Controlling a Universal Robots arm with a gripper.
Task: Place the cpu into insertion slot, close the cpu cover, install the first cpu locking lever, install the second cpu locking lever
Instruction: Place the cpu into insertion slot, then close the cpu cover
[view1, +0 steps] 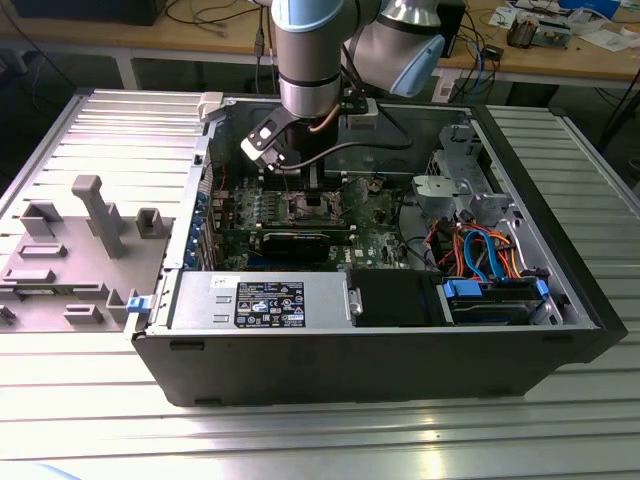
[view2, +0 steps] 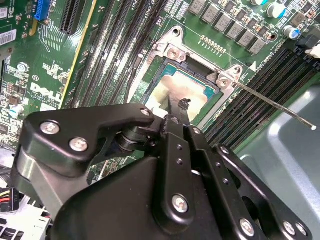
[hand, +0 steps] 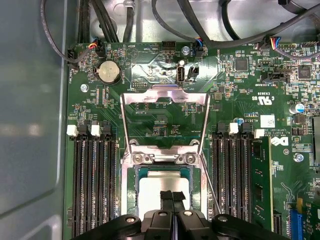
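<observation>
Ribbed metal counter (view1: 300, 440) carries the open computer case (view1: 300, 375), and your arm reaches down into it over the green circuit board (hand: 240, 100). By the wrist views you have the first step about done: the cpu (hand: 162, 184) lies flat inside the insertion slot (hand: 129, 192), its dull silver top facing up. Your claw (hand: 172, 195) is right over the chip, its two thin fingers pressed together with nothing between them; whether the tips touch the metal I cannot tell. The cpu cover (hand: 165, 94) is swung back on its hinge, standing open, tilted up off the board beside the slot, so closing it is not yet done. One thin locking lever (view2: 270, 102) juts free from the slot's corner, unlatched. I judge you roughly a quarter through, with the cover and both levers left.
</observation>
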